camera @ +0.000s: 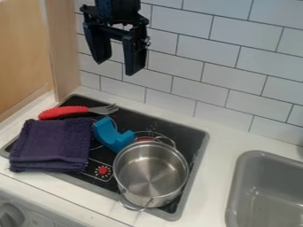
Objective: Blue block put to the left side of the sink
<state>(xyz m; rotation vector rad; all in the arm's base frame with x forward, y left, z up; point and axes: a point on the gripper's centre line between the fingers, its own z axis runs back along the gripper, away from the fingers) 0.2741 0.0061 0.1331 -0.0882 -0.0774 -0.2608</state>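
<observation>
High up in front of the tiled wall hangs my gripper (117, 67), open, with nothing between its fingers. Well below it, the blue block (111, 135), a curved piece with a notch, lies on the black stove top (188, 141). The block sits between the folded purple cloth and the metal pot, close against both. At the right edge is the grey sink (236, 188), with a strip of white counter (216, 164) along its left side.
A steel pot (151, 173) with wire handles stands on the stove's right part. The purple towel (52, 144) covers the left part. Behind it lies a red-handled fork (64, 112). A wooden panel (62, 48) rises at the left.
</observation>
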